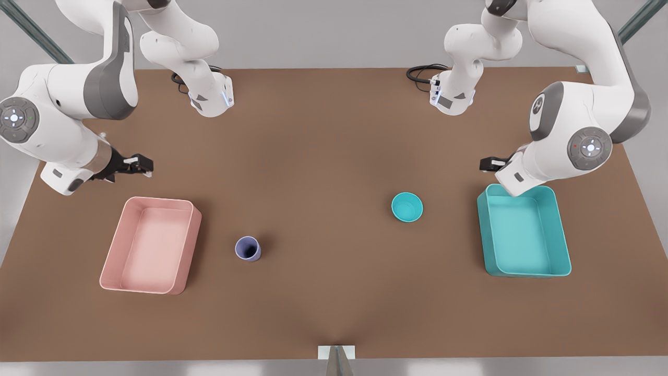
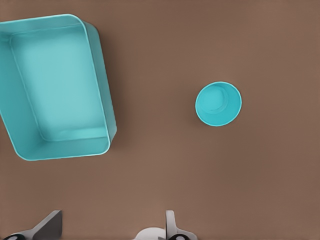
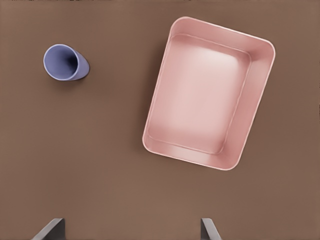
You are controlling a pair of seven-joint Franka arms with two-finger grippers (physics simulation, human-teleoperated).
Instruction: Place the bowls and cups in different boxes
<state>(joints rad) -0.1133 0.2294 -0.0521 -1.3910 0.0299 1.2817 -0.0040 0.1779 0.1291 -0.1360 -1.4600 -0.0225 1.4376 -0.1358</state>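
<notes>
- Left gripper [image 1: 488, 164] hovers beyond the teal box's [image 1: 524, 232] far edge, fingers spread, holding nothing.
- Right gripper [image 1: 140, 165] is also spread and bare, beyond the pink box [image 1: 151, 245].
- Smooth round bowl [image 1: 407, 207] and tapered cup [image 1: 248, 248] — both upright on the matte brown table [image 1: 334, 303], between the rounded-corner boxes.

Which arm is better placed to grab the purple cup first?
The right arm. Its right gripper, open, hangs beyond the pink box with the cup close by. The left gripper, open, is beyond the teal box near the bowl.
</notes>
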